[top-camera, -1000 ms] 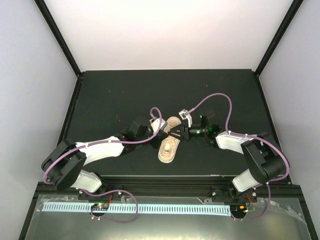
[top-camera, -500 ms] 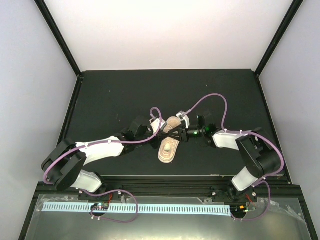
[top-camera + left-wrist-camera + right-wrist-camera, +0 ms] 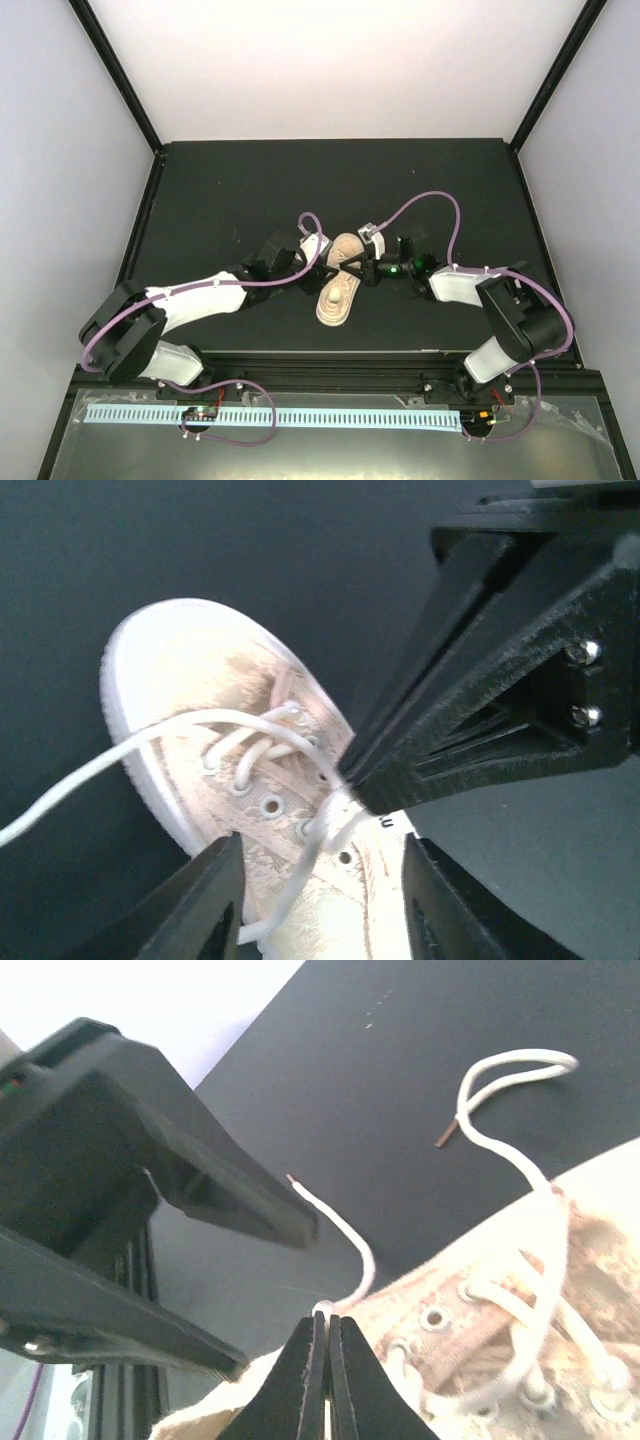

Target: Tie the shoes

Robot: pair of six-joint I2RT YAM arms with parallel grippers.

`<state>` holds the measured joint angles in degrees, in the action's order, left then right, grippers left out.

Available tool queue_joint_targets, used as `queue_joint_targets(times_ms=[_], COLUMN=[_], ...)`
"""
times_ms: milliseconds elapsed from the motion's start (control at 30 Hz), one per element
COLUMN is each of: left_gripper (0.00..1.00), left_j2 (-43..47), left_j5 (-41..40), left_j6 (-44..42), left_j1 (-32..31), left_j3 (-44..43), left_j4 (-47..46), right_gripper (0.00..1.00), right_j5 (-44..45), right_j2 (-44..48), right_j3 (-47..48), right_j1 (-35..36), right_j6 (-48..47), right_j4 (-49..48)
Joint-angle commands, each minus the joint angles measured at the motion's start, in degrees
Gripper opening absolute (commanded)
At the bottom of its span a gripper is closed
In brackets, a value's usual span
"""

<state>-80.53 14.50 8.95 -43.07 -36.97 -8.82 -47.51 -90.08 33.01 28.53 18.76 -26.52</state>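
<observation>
The small cream shoe [image 3: 337,292] lies on the black table between both arms, toe toward the far side. My right gripper [image 3: 353,268] is shut, pinching a thin cream lace [image 3: 352,1232] at its tips [image 3: 327,1322] just above the eyelets. In the left wrist view its black fingers [image 3: 480,710] reach down to that lace over the shoe [image 3: 190,680]. My left gripper [image 3: 322,848] stands open, one finger on each side of the shoe's laced part, holding nothing. A second lace end [image 3: 500,1070] with a brown tip lies loose on the table.
The black table [image 3: 230,190] is bounded by white walls and black corner posts. Purple cables [image 3: 430,200] arch over both wrists. A rail with a white strip [image 3: 300,415] runs along the near edge behind the arm bases.
My left gripper has opened and let go of the lace. My right gripper has shut on the lace.
</observation>
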Motion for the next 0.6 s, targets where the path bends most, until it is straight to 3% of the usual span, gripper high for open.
queue_joint_targets(times_ms=[0, 100, 233, 400, 567], left_gripper=[0.5, 0.57, 0.58, 0.55, 0.57], left_j2=[5.27, 6.78, 3.07, -4.99, -9.36], left_j5=[-11.03, -18.72, -21.74, -22.11, -16.25], left_j6=[2.32, 5.56, 8.67, 9.6, 10.41], left_j1=[-0.01, 2.3, 6.3, 9.83, 12.56], left_j3=[-1.1, 0.54, -1.47, -6.78, -9.34], left_j4=[3.94, 6.95, 12.62, 16.76, 13.26], right_gripper=[0.02, 0.02, 0.02, 0.02, 0.02], right_j5=[6.6, 7.07, 7.23, 7.0, 6.67], right_j2=[3.62, 4.26, 4.41, 4.44, 4.48], right_j3=[-2.1, -2.34, -2.77, -3.21, -3.31], right_j1=[0.1, 0.04, 0.03, 0.11, 0.06], right_j6=[0.06, -0.09, -0.12, 0.17, 0.13], right_j4=[-2.49, -1.98, -2.03, -2.68, -3.01])
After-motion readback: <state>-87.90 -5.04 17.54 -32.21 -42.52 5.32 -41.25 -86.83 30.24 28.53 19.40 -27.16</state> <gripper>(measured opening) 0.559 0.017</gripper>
